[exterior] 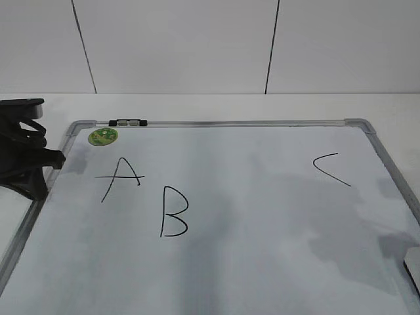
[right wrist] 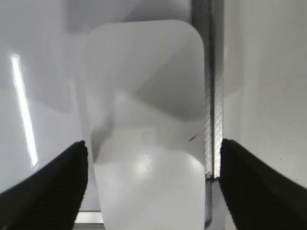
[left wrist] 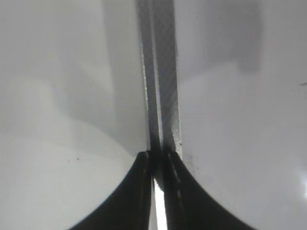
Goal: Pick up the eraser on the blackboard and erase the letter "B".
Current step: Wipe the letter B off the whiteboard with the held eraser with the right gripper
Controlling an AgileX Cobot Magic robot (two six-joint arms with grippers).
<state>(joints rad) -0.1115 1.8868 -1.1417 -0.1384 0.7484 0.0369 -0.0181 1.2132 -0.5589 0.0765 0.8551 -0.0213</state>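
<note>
white plastic, the eraser (right wrist: 146, 124) lies on the blackboard (exterior: 262, 223) at its right frame, between the wide-spread fingers of the right gripper (right wrist: 151, 158), untouched. the letter "b" (exterior: 174, 211) is intact, left of centre. the left gripper (left wrist: 158, 163) is closed over the left frame.

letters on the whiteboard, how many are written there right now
3: the A at left below the green sticker, the B lower and right of it, the C at far right.
</note>
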